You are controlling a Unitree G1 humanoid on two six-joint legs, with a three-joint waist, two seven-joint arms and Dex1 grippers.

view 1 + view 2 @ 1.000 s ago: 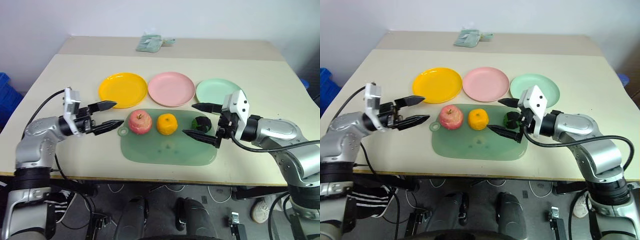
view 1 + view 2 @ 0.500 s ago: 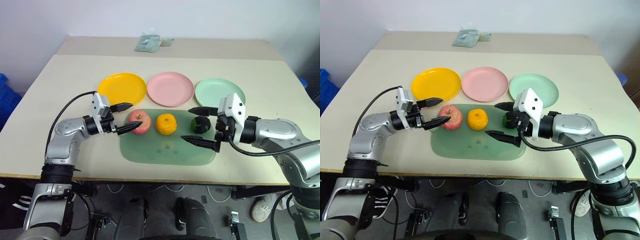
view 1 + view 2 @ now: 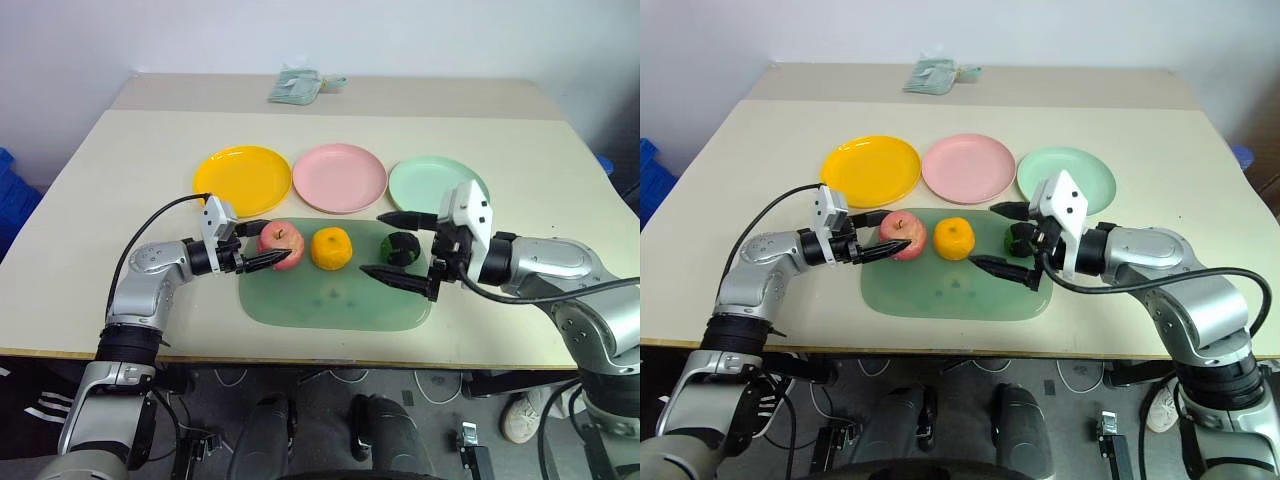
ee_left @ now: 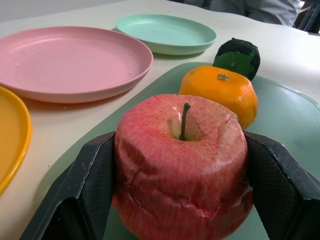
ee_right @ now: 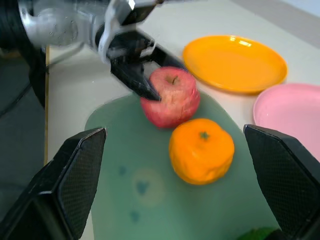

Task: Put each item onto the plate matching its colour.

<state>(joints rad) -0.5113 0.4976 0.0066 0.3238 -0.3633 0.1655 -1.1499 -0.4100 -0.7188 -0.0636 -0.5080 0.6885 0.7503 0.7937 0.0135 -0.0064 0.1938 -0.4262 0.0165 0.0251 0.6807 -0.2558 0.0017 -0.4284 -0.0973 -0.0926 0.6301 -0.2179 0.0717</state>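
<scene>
My left gripper (image 3: 266, 247) is shut on the red-pink apple (image 3: 281, 243), which sits at the left end of the green mat (image 3: 330, 300). The left wrist view shows both pads (image 4: 85, 195) pressing into the apple (image 4: 180, 165). An orange mandarin (image 3: 332, 248) rests on the mat beside it, and a dark green knobbly fruit (image 3: 403, 248) lies further right. My right gripper (image 3: 371, 243) is open, its fingers reaching past either side of the green fruit without touching it. Behind the mat stand the yellow plate (image 3: 243, 180), pink plate (image 3: 344, 177) and mint plate (image 3: 435, 183), all bare.
A folded greenish cloth (image 3: 297, 85) lies near the table's far edge. A blue crate (image 3: 10, 190) stands on the floor off the left side. The mat's front edge lies close to the table's near edge (image 3: 330, 352).
My left gripper has moved right to the apple and closed on it. The right gripper has stayed open by the green fruit.
</scene>
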